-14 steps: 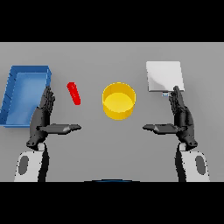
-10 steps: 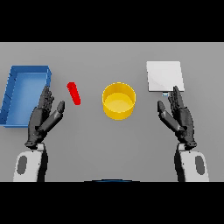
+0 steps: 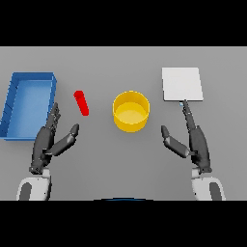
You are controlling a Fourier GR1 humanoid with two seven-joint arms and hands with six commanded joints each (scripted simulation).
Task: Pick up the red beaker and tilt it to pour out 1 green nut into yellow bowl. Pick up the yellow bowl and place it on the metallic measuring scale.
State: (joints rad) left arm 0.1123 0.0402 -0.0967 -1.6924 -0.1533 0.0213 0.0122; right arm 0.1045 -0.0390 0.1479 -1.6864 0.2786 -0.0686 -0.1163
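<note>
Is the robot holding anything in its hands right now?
No, nothing. The left hand and right hand are both open above the table, apart from the red beaker and the yellow bowl.

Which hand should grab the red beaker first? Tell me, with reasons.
Left. The left hand is open just below the red beaker, on the same side of the yellow bowl. The right hand sits beyond the bowl, near the scale.

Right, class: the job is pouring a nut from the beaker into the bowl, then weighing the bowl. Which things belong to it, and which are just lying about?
Belong to the job:
red beaker
yellow bowl
scale

Lying about:
blue tray
</note>
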